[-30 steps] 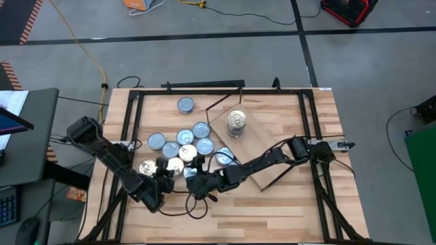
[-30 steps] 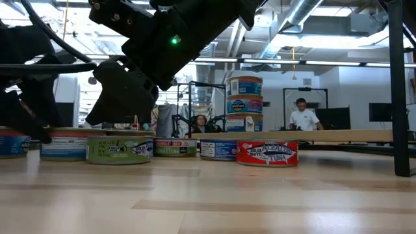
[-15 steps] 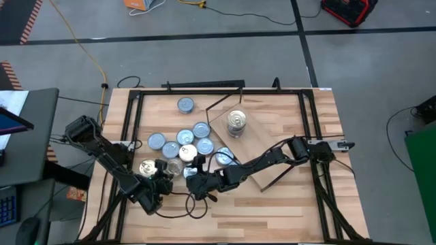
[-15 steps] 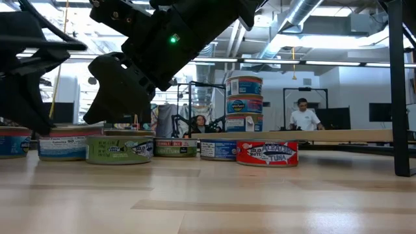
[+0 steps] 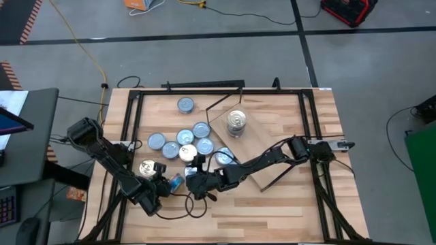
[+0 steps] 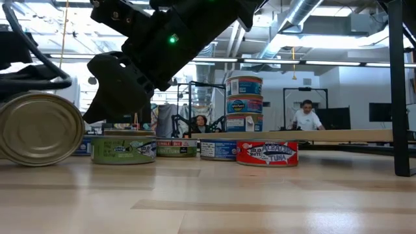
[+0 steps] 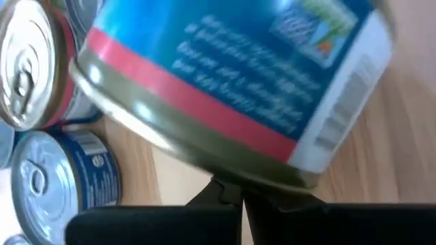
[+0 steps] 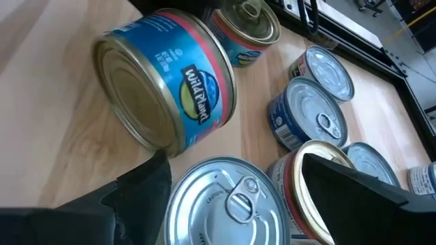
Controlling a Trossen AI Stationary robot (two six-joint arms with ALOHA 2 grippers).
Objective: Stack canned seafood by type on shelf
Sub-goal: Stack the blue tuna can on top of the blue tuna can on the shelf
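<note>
A blue tin with a red band (image 8: 167,88) lies on its side on the table (image 5: 272,204), its bare end facing the low view (image 6: 40,130). My left gripper (image 7: 235,194) is shut right beside its rim, near the table's front left (image 5: 163,186). My right gripper (image 5: 197,178) is open just to the right of it, with a silver-lidded tin (image 8: 228,197) low between its fingers. Several more tins (image 5: 187,139) stand flat behind them. On the tilted light-wood shelf (image 5: 262,153) stands a stack of three tins (image 6: 244,104). My left gripper's shut fingertips (image 7: 228,192) stand close against the lower rim (image 7: 204,160) of the tipped blue tin, coming at it slanting down from the table's left. I cannot tell whether they touch it. The tin rests on its curved side on the table.
A gold-lidded tin (image 5: 146,167) stands just beyond my left gripper. A thin dark frame (image 5: 204,88) runs around the tabletop. A red-labelled tin (image 6: 267,153) stands in front of the shelf. People (image 6: 303,114) are in the room behind. Bare wood lies along the near edge.
The blue tin that stood flat beside the gold-lidded tin has tipped over toward the table's near edge. It now lies on its side between my two grippers. My left wrist has turned a little. My right gripper has kept still and open.
</note>
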